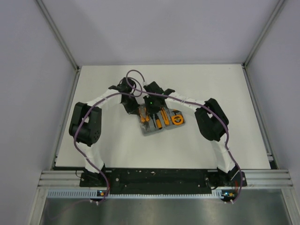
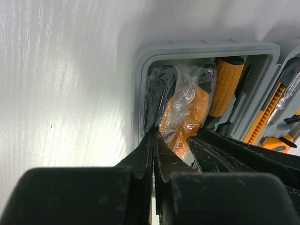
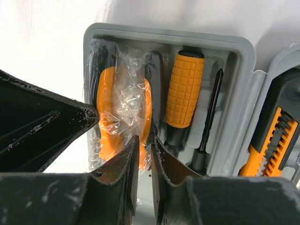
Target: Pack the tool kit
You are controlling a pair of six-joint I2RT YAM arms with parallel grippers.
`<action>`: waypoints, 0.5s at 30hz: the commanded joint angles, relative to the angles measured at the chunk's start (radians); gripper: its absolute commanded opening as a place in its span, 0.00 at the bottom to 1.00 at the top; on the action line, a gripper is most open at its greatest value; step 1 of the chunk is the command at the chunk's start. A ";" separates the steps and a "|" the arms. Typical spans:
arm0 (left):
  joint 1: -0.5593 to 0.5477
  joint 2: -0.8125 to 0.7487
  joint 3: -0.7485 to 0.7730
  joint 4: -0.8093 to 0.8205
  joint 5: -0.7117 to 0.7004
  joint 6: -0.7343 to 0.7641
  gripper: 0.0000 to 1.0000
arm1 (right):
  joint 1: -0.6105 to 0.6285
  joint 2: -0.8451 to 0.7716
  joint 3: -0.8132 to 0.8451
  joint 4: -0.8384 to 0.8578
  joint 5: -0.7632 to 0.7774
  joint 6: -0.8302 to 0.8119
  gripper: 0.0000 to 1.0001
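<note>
Black jaws of the left gripper were seen pressed together, those of the right gripper nearly so, both inside the open case on the table, at the pliers wrapped in film. On withdrawal the film could be snagged and the pliers dragged out. Only overhead was the tape measure clearly shown.

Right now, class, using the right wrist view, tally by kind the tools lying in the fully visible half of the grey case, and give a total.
Plastic-wrapped pliers: 1
Orange ribbed screwdriver handle: 1
Slim black pointed shaft: 1
Total: 3
</note>
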 commanded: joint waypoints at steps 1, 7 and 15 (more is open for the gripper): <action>-0.026 0.081 -0.009 -0.073 -0.050 -0.005 0.00 | 0.003 0.020 -0.002 0.020 0.012 -0.006 0.15; -0.057 0.141 0.000 -0.156 -0.111 -0.028 0.00 | 0.014 0.014 0.006 0.019 0.018 0.004 0.15; -0.071 0.215 -0.009 -0.202 -0.170 -0.055 0.00 | 0.014 0.012 0.001 0.019 0.025 0.032 0.15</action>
